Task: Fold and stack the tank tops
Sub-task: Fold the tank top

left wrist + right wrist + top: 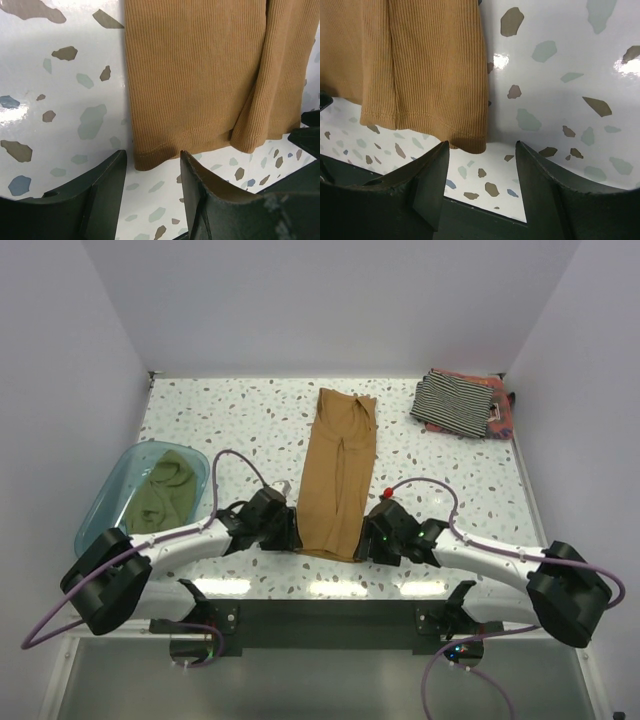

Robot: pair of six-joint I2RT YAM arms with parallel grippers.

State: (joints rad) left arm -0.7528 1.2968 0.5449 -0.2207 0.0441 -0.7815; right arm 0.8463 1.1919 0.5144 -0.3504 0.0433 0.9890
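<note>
Top external view: the tan-brown tank top point(340, 470) lies in a long strip on the table point(230, 420), its near hem between the two grippers. The left gripper point(152, 160) is spread open, holding nothing, with the hem's left corner just ahead of its fingers. The right gripper point(482, 147) is likewise spread and empty, at the right corner. Outboard of the left gripper, a teal tub point(110, 495) holds the olive green top point(165, 490). Far beyond the right gripper, the striped top point(455, 400) rests on the reddish one point(500, 418).

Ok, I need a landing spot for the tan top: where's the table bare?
Bare tabletop lies right of the tan tank top, nearer than the striped stack, and left, between it and the teal tub. Crowded at the hem, where the open left gripper and right gripper flank it.
</note>
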